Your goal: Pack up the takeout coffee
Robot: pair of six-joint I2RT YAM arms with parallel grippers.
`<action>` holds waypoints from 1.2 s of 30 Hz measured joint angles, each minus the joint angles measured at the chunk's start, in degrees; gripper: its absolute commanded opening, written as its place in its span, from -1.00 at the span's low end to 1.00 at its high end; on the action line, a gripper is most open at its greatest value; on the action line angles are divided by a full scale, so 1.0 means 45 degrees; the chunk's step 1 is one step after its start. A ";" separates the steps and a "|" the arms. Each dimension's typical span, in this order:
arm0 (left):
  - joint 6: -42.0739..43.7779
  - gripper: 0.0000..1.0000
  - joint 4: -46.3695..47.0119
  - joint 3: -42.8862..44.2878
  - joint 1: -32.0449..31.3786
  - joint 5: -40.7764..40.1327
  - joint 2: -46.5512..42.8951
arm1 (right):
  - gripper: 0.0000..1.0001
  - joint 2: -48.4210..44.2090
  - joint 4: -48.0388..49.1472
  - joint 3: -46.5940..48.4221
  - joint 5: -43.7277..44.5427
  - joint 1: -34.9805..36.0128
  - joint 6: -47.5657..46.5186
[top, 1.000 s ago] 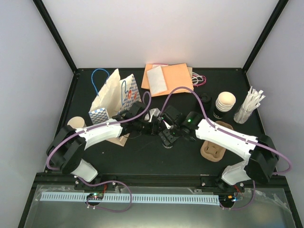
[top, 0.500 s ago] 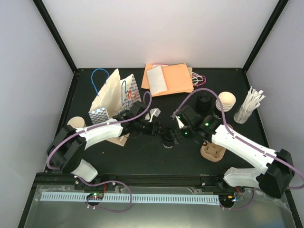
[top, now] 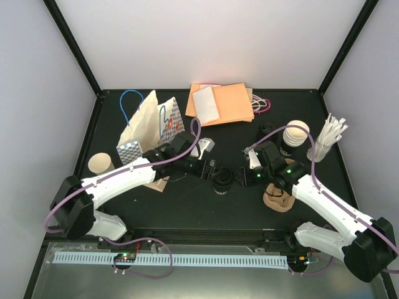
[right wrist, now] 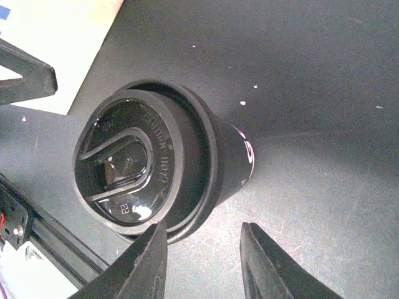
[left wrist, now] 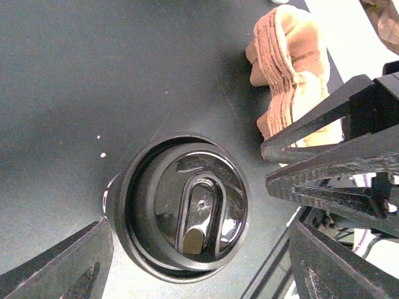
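Observation:
The takeout coffee [top: 221,182] stands upright on the black table, a dark-walled cup with a round black lid [left wrist: 187,215]. My left gripper [top: 214,172] hangs over it from the left, open wide. Its fingers [left wrist: 62,268] flank the cup with a gap on each side. My right gripper [top: 245,175] sits just right of the cup, open a little, with bare table between its fingers [right wrist: 146,265]. In the right wrist view the cup [right wrist: 149,168] leans beyond the fingertips, a pink print on its side.
A patterned paper bag [top: 149,124] stands at the back left, with a cream cup [top: 100,163] near it. Orange envelopes [top: 227,103] lie at the back. A brown pulp carrier [top: 279,196], a cup stack [top: 293,138] and white sticks [top: 327,140] are on the right.
My right gripper has drawn back to the right, off the cup, and its jaws have narrowed. The left gripper has opened wider around the cup.

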 measured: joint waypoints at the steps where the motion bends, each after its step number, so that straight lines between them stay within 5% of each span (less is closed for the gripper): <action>1: 0.0170 0.63 -0.0165 0.0165 -0.0141 -0.0257 -0.0044 | -0.37 0.0000 0.0136 -0.0078 -0.0160 -0.0092 0.0097; 14: 0.2069 0.97 -0.2531 0.2414 -0.1593 -0.2710 0.1486 | -0.52 0.0146 0.1326 -0.0811 -0.1321 -0.0695 0.0476; 36: 0.3390 0.84 -0.4386 0.4250 -0.2492 -0.4036 0.3055 | -0.55 0.0797 0.1841 -0.0835 -0.1734 -0.1030 0.0393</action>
